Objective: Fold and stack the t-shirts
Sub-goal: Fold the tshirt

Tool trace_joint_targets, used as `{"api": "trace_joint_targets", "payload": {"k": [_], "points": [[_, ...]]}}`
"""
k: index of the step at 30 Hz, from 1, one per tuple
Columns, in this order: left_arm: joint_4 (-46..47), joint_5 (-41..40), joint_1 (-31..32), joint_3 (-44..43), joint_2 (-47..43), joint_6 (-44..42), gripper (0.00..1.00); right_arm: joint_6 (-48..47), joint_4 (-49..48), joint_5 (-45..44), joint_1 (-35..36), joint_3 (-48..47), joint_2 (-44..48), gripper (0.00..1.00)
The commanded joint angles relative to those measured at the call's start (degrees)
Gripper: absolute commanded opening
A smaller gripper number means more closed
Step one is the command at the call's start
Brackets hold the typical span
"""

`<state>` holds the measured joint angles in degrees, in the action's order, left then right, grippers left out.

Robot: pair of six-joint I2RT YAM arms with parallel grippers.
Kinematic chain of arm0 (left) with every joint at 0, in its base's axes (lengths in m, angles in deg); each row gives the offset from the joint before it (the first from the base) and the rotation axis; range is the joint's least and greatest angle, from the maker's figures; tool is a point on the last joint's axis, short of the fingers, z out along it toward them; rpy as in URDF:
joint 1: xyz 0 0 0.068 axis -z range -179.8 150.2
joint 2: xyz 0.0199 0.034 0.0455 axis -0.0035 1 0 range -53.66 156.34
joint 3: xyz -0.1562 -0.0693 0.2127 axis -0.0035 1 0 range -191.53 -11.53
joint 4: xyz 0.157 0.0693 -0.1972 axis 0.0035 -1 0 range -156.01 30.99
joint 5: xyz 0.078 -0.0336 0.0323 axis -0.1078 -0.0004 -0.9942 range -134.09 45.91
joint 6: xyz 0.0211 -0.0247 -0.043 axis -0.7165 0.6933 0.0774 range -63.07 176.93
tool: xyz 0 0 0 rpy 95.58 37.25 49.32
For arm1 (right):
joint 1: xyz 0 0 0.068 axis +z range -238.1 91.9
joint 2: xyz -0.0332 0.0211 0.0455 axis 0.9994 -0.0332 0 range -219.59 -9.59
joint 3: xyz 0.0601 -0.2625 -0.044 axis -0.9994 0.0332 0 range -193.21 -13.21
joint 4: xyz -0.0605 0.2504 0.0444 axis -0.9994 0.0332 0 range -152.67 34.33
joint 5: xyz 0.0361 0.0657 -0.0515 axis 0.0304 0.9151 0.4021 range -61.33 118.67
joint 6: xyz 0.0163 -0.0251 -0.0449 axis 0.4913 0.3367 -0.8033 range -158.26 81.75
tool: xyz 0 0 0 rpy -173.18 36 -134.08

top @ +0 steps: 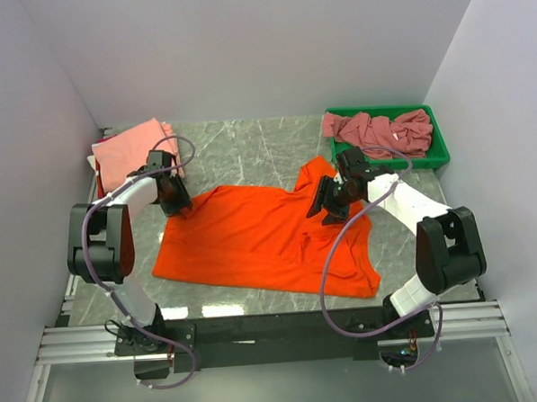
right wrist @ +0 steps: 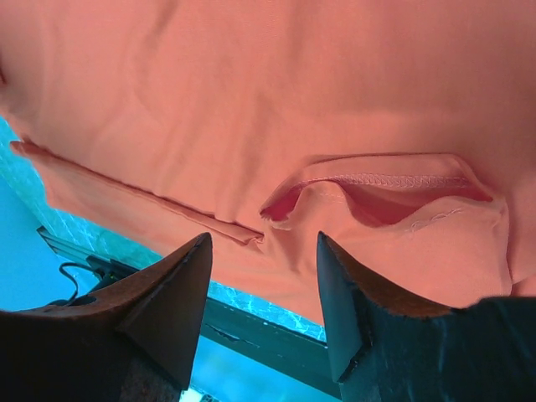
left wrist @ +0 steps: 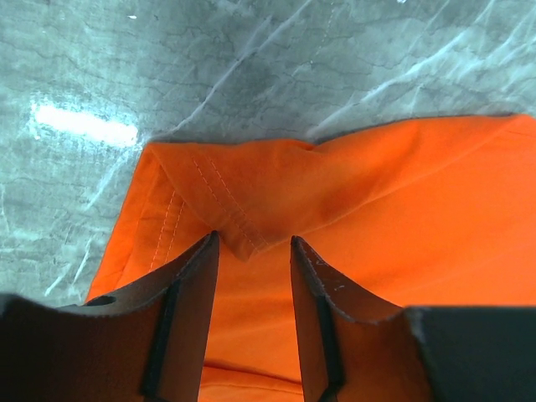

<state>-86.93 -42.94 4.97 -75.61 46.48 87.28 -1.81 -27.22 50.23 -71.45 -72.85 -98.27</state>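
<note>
A bright orange t-shirt (top: pixel 261 237) lies spread on the marble table. My left gripper (top: pixel 177 206) sits low over its far left corner. In the left wrist view the jaws (left wrist: pixel 251 243) are open, and a folded hemmed flap of the orange shirt (left wrist: pixel 243 197) lies just past the tips. My right gripper (top: pixel 327 207) hovers over the shirt's far right part, open (right wrist: pixel 264 239), with the stitched sleeve opening (right wrist: pixel 377 180) just beyond its fingers. A folded salmon-pink shirt (top: pixel 132 150) lies at the far left. Dusty rose shirts (top: pixel 377 130) are heaped in the bin.
The green bin (top: pixel 442 153) stands at the far right by the wall. White walls close in the table on three sides. Bare marble (left wrist: pixel 251 59) lies beyond the orange shirt's corner. The metal frame (top: pixel 275 331) runs along the near edge.
</note>
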Motion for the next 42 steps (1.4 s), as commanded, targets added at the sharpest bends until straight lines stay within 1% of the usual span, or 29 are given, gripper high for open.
{"api": "trace_joint_targets", "payload": {"k": [1,10,13,14,16,18,19,20,22,24,26,27,29,30,31,32,35,39,42], "points": [[1.11,-0.88,0.41,-0.79,0.93,-1.43,0.45,0.47,-1.17,0.32,0.32,-0.48,2.64,0.6],[1.38,-0.88,1.37,-0.7,2.17,-1.17,0.41,0.47,-0.72,-0.12,0.32,-0.57,3.69,0.6],[1.38,-0.97,1.64,-0.27,2.26,-1.17,0.33,0.73,-1.16,0.15,0.32,-0.22,3.96,0.6],[1.47,-0.97,1.64,-0.09,2.26,-1.17,0.27,0.64,-1.16,0.15,0.32,-0.39,3.96,0.6],[1.47,-0.97,1.73,0.0,1.9,-1.17,0.24,0.12,-0.73,-0.03,0.32,-1.44,3.61,0.6],[1.29,-0.97,1.73,0.09,1.73,-1.17,0.16,-0.67,0.24,-0.47,0.14,-2.58,3.08,0.6],[1.2,-0.97,1.73,0.0,1.73,-1.26,0.13,-0.85,0.59,-0.82,0.32,-4.07,2.3,0.6],[0.86,-0.97,1.73,-0.17,1.64,-1.26,0.07,-1.63,1.38,-1.08,0.23,-5.13,1.33,0.6],[0.5,-1.06,1.73,-0.7,1.38,-1.26,0.01,-2.52,2.43,-2.3,0.23,-8.98,-0.07,0.6],[-0.11,-0.97,1.64,-1.23,0.5,-1.08,0.01,-4.18,4.54,-3.71,0.23,-12.5,-3.14,0.6],[-0.9,-0.97,1.64,-1.93,-0.2,-0.82,0.01,-5.15,5.86,-6.43,0.14,-18.48,-5.87,0.6],[-1.17,-0.97,1.64,-2.28,-1.16,-0.47,0.01,-6.03,7.0,-7.75,0.06,-22.67,-8.84,0.6],[-1.69,-0.45,1.64,-2.98,-2.05,-0.2,0.01,-7.0,7.97,-12.14,0.14,-26.74,-12.11,0.6],[-2.04,-0.27,1.55,-3.16,-2.57,0.06,0.01,-7.18,8.41,-13.55,0.06,-30.24,-15.26,0.6],[-2.22,-0.09,1.55,-3.77,-2.84,0.24,0.01,-7.27,8.68,-15.13,0.06,-31.93,-16.77,0.59],[-2.66,0.08,1.47,-3.86,-3.02,0.32,0.0,-7.44,8.85,-18.8,0.06,-33.51,-18.18,0.59],[-2.75,1.22,0.76,-3.87,-3.46,0.85,0.01,-8.23,8.07,-24.08,0.06,-38.7,-23.54,0.59],[-2.66,2.89,-2.48,-2.64,-4.16,1.38,0.01,-9.29,8.41,-29.19,-0.12,-46.95,-31.09,0.59],[-2.31,3.51,-4.59,-1.93,-5.12,1.21,0.01,-9.64,8.33,-31.31,-0.21,-51.52,-35.22,0.59]]}}
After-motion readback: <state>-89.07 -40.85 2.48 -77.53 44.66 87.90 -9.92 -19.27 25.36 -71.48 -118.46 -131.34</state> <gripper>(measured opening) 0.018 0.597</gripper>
